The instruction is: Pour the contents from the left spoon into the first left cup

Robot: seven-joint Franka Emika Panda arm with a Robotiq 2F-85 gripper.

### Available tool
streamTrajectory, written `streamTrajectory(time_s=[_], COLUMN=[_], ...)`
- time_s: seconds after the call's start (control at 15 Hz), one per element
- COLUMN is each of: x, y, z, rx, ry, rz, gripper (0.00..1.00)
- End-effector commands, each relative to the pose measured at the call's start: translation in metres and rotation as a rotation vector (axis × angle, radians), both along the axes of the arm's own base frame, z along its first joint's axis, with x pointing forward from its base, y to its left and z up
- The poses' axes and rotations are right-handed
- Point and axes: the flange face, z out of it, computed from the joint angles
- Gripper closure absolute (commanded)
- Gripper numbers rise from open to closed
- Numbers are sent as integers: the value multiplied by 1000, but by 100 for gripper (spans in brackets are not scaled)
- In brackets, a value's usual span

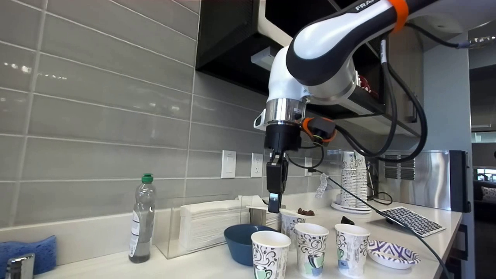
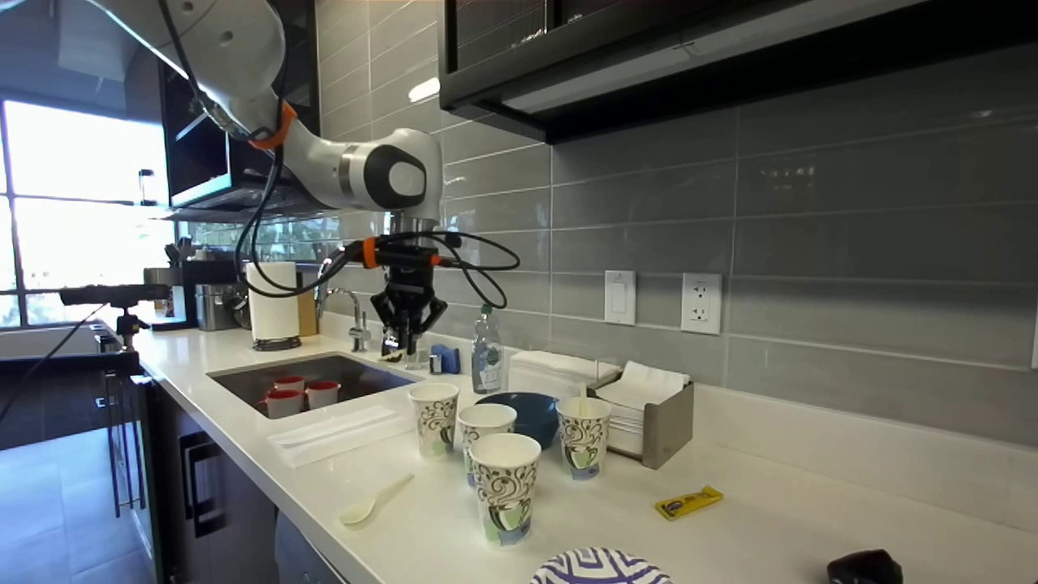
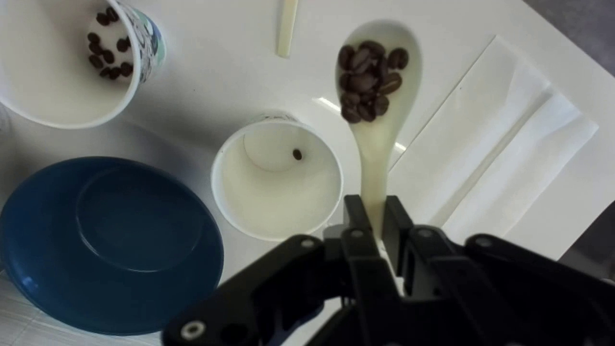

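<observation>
My gripper (image 3: 371, 211) is shut on the handle of the left spoon (image 3: 376, 158), a slim pale spoon whose bowl holds several dark coffee beans (image 3: 367, 81). The spoon looks about level, above the counter. In both exterior views the gripper (image 1: 275, 203) (image 2: 401, 345) points down. The spoon's handle (image 1: 255, 208) shows at the fingertips. The first left cup (image 3: 269, 206), white paper with dark green markings, stands upright below and left of the spoon in the wrist view, with one bean inside. It also shows in both exterior views (image 1: 269, 257) (image 2: 435, 422). The spoon's bowl is beside its rim, not over it.
A dark blue bowl (image 3: 105, 250) stands beside the cup. Other cups stand close by, one (image 3: 72, 96) with several beans. Another pale spoon (image 2: 377, 501) and a napkin (image 2: 336, 436) lie on the counter. A bottle (image 1: 142, 224), a napkin box (image 1: 211, 221) and the sink (image 2: 357, 377) are nearby.
</observation>
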Motion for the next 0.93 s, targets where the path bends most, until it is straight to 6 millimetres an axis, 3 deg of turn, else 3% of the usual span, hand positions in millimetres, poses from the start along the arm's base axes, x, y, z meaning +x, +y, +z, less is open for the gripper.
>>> streamTrajectory(time_s=[0.0,0.4,0.87], x=[30,47,38], y=[7,13,12], z=[-9,-22,-31], rx=[32,43,69], ry=[-13,-74,-174], rz=[23,25,77], gripper=[97,97,97])
